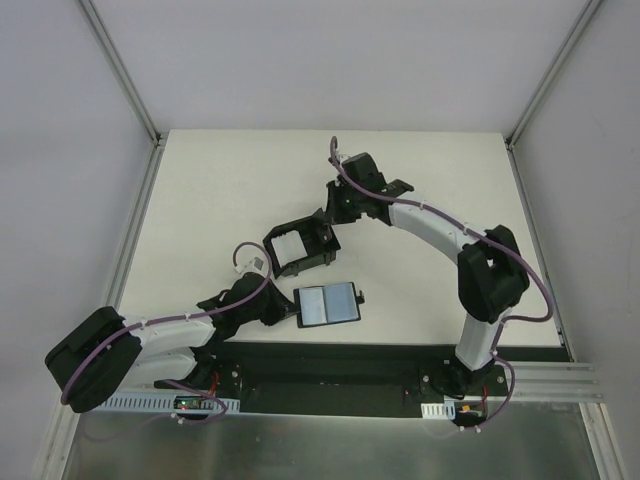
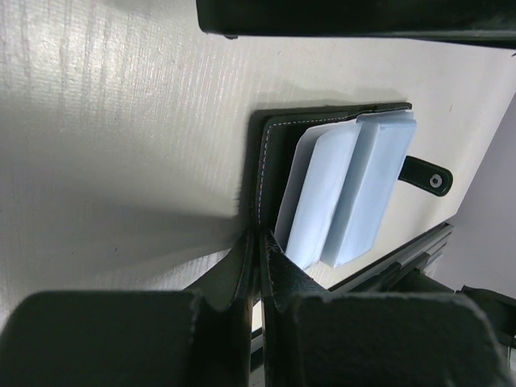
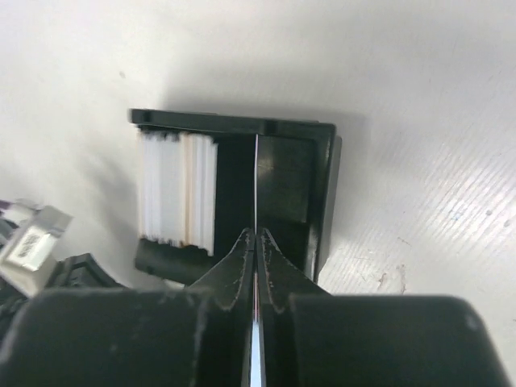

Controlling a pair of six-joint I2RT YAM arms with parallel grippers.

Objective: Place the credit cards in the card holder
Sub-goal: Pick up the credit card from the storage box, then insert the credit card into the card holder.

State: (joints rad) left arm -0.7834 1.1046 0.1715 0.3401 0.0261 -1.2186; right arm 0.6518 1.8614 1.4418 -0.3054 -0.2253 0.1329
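Credit cards [image 3: 177, 189] stand in the black box [image 3: 234, 122], one pinched edge-on by the right pincer [image 3: 256, 240]. Left pincer [image 2: 256, 242] clamps the open card holder [image 2: 270, 153] on the counter [image 2: 121, 121]. Held by its edge, the card may twist loose.

Card holder [image 1: 328, 305] lies open and flat on the counter [image 1: 200, 200] near its front edge. It is black outside with bluish-grey sleeves facing up, the snap tab sticks out on the right in the top view, and the left tool [image 2: 258, 242] is pinched on its opposite edge. Credit cards [image 3: 177, 189] are a whitish stack standing on edge in the left part of a black open box [image 3: 325, 193], just beyond the holder. One card [image 3: 255, 181] stands apart mid-box, seen edge-on as a thin line, apparently clamped in the right tool [image 3: 256, 240].
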